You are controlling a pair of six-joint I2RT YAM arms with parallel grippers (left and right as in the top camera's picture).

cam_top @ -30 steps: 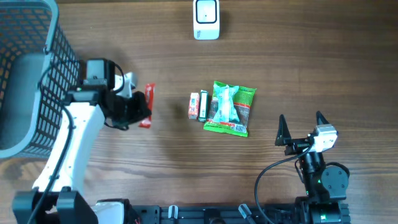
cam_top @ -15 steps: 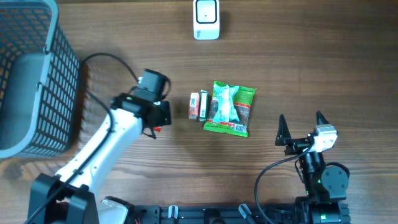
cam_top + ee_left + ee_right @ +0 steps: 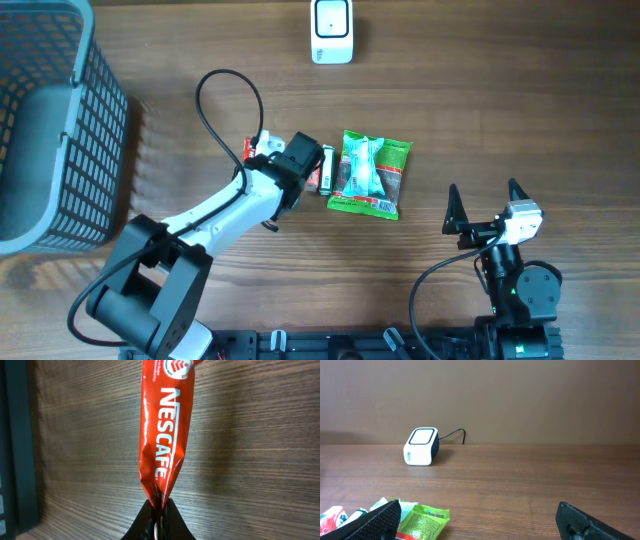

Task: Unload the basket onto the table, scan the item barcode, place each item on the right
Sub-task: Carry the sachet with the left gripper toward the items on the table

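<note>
One Nescafe sachet [image 3: 162, 435] pinched by left gripper [image 3: 159, 510], right gripper [image 3: 483, 196] spread, seemingly three packets [image 3: 370, 175], one scanner [image 3: 331, 30]

Mesh basket [image 3: 100, 150], green snack packet [image 3: 372, 172]

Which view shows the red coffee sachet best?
Left wrist: the sachet fills the frame, lettering readable, pinched in the left pincer. Overhead shows only a red sliver beside the arm. Right wrist does not clearly show it.
</note>
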